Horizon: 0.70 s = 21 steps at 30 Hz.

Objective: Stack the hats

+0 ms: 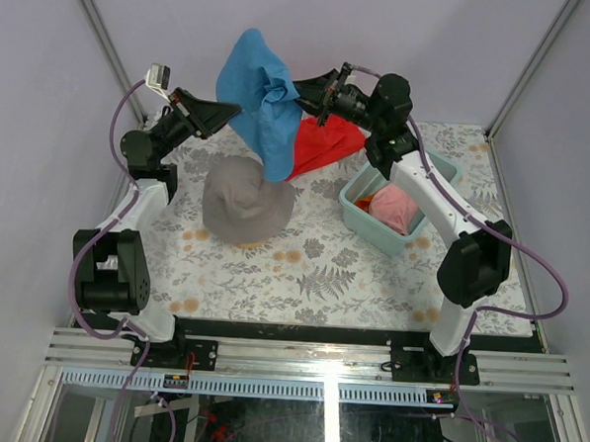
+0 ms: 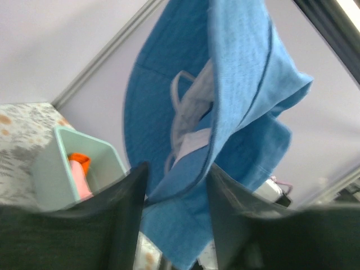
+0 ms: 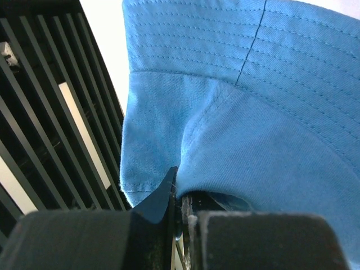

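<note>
The blue hat hangs in the air above the back of the table. My right gripper is shut on its brim from the right, and in the right wrist view the fabric is pinched between the closed fingertips. My left gripper is at the hat's left side with its fingers apart; a fold of the blue brim lies between them. The grey hat sits crown-up on the table below. A pink hat lies in the basket, with a bit of orange hat beside it.
A teal basket stands right of centre, under the right arm. A flat red cloth lies behind it, partly under the blue hat. The tablecloth has a leaf pattern; walls close in at the back and sides.
</note>
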### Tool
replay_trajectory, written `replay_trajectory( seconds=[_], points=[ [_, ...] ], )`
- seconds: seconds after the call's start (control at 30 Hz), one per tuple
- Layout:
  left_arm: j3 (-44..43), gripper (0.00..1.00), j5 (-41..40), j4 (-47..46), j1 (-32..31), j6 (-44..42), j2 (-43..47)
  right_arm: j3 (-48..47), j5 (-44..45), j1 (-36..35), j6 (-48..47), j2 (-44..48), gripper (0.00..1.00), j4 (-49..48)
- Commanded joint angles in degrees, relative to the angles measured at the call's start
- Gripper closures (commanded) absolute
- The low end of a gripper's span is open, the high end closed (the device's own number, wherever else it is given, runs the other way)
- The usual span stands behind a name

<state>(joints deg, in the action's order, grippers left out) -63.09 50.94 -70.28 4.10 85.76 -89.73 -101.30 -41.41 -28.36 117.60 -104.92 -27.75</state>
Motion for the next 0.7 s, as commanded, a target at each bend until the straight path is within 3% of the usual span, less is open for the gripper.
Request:
replay_trajectory(
  seconds=[0.0, 0.13, 0.4, 0.67],
  points=[
    [0.4, 0.84, -0.7, -6.7, -0.4, 1.9, 0.6, 2.3, -0.1, -0.5, 0.6, 1.8, 1.00, -4.4],
    [5.5, 0.93, 1.3, -8.6, 0.3, 4.9, 2.8, 3.8, -0.9, -0.4, -4.5, 1.8, 1.00, -0.7],
    [16.1, 0.93, 5.6, -6.2, 6.9, 7.4, 9.9, 5.0, -0.5, -0.4, -25.6, 3.4, 1.00, 18.2],
    [24.5, 0.93, 8.1, -1.7, 10.9, 4.6, 15.5, 1.5, 0.0, -0.7, -33.0, 1.3, 1.00, 25.0]
  ],
)
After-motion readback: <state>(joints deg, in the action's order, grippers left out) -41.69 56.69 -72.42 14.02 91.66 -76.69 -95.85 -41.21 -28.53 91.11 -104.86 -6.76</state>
